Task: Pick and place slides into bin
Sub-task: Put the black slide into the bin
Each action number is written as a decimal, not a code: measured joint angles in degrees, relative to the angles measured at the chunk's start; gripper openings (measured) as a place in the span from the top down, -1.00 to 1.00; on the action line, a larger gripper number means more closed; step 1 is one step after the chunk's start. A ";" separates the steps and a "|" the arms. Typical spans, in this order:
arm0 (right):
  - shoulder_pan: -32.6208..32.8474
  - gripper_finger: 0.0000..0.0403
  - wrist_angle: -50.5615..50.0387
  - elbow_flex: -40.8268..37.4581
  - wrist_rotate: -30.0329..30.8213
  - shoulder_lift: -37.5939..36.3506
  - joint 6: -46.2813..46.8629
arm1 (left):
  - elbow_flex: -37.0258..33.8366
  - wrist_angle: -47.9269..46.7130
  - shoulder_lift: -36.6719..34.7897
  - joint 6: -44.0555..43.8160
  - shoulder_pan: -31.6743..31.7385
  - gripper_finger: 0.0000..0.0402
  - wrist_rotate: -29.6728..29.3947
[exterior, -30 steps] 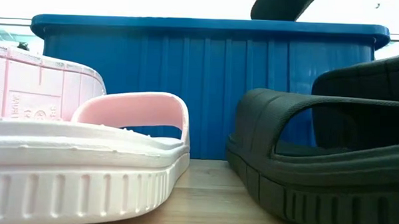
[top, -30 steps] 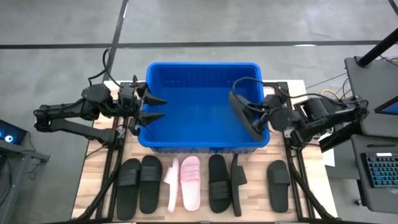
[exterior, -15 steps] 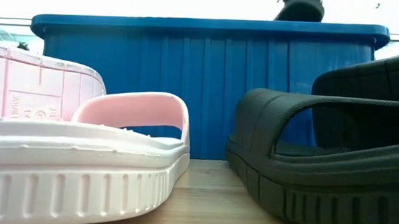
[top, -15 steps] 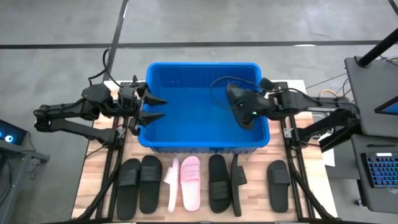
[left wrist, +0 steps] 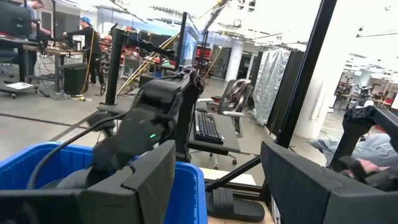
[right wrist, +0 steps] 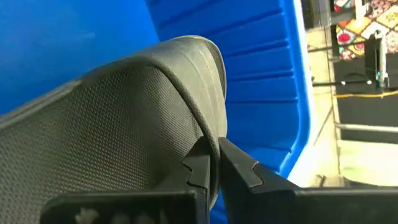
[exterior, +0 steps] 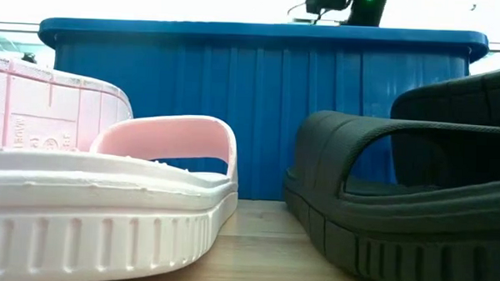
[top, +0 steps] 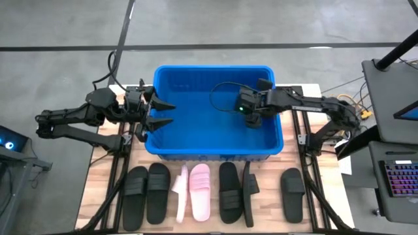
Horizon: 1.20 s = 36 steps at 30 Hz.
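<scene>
Over the right half of the blue bin (top: 189, 98), the right gripper (top: 251, 112) reaches in from the right side, its fingers (right wrist: 205, 165) clenched on the edge of a black slide (right wrist: 112, 124) held inside the bin's walls. The left gripper (top: 162, 113) hangs at the bin's left rim with its fingers spread and holding nothing. In front of the bin, five black slides (top: 230, 190) and two pale pink slides (top: 199, 190) lie in a row on the wooden table (top: 264, 215).

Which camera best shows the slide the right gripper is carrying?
The right wrist view: the black slide fills it, pinched in the right gripper over the bin. The high view shows mostly the arm above the bin; the low view does not show the slide.
</scene>
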 joint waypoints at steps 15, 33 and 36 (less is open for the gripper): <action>-7.86 0.94 12.69 -3.91 -0.15 6.31 -9.54 | -0.02 0.00 -0.78 -0.04 0.00 -0.11 0.00; -9.41 0.94 33.62 -21.68 0.45 5.96 -17.05 | -0.02 0.00 -1.05 -0.02 0.01 -0.11 0.00; -10.28 0.94 35.45 -22.42 1.31 5.90 -18.19 | -0.02 0.00 -1.05 -0.02 0.01 -0.11 -0.07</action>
